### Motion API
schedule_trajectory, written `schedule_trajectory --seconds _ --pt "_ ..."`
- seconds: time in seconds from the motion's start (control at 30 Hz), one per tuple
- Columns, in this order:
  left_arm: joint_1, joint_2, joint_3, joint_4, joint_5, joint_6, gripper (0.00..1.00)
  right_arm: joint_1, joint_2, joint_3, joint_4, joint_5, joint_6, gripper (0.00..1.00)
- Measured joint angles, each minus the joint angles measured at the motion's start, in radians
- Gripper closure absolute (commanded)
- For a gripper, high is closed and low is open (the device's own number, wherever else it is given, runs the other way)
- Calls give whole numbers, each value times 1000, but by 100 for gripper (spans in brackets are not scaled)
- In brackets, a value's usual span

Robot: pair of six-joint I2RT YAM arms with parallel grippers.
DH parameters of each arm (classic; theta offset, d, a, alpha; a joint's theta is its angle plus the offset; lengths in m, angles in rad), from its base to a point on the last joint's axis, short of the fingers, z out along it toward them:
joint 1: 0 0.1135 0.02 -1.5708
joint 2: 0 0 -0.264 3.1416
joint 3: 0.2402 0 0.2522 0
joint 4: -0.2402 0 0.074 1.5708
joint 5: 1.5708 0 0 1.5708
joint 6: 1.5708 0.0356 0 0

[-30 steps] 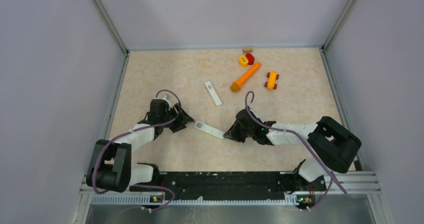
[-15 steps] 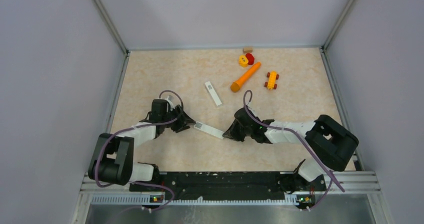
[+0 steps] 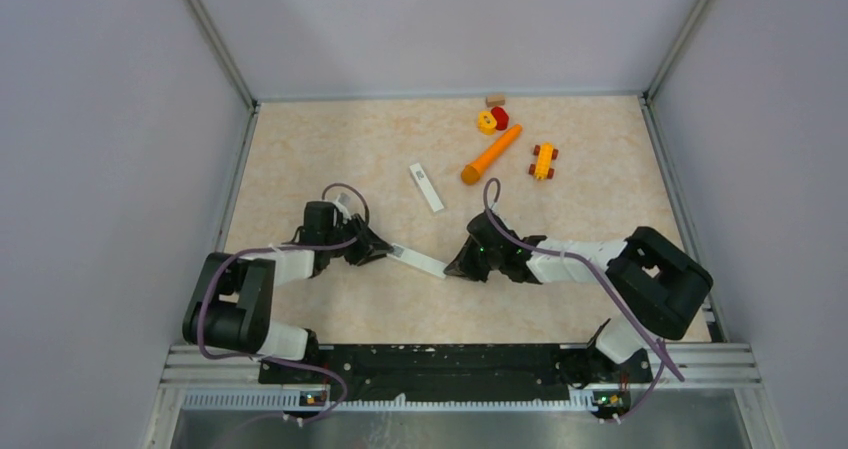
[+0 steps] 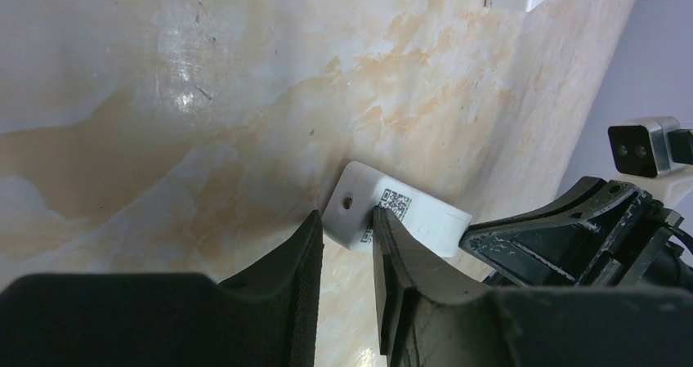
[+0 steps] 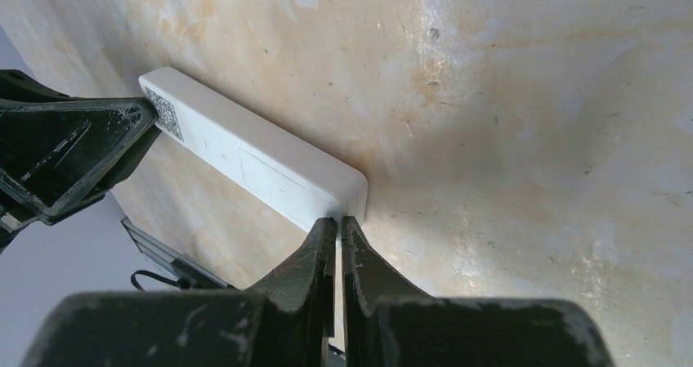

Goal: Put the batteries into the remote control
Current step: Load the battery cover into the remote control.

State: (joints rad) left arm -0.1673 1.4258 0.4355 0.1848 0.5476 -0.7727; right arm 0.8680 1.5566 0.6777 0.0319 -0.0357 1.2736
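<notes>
— Right pincer (image 5: 337, 222) is clenched, tips butting one end of the remote control (image 3: 420, 262). The left pincer (image 4: 346, 240) straddles the QR-marked end, and I cannot tell if it grips.
— Progress?
— Barely begun, I judge. The battery cover (image 5: 274, 173) looks closed and no batteries are visible. The remote lies flat, long axis running pincer to pincer.

On the beige marble-pattern tabletop (image 3: 300, 149), slightly right of centre toward the back, an orange plastic carrot toy (image 3: 491, 155) lies diagonally. Just beyond its tip, a yellow round toy piece (image 3: 487, 122) touches a red one (image 3: 501, 117). A small wooden block (image 3: 495, 99) sits by the back wall. A yellow toy car with red wheels (image 3: 543, 161) stands near the carrot.
</notes>
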Motion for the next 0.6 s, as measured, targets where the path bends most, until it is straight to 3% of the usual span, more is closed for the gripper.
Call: schedule_trajectory --seconds 0.17,0.23,0.43,0.6 --pt "8 10 -10 33 16 -18 67 -9 8 0 13 -29 -22 97" --pt "8 8 -8 28 12 -20 64 -9 8 0 13 -29 -27 91" --pt "3 -55 68 -114 -71 -7 42 -2 -19 0 8 28 -62 61" --pt "4 -143 154 -204 -165 3 29 0 -160 -1 -24 95 -178 32"
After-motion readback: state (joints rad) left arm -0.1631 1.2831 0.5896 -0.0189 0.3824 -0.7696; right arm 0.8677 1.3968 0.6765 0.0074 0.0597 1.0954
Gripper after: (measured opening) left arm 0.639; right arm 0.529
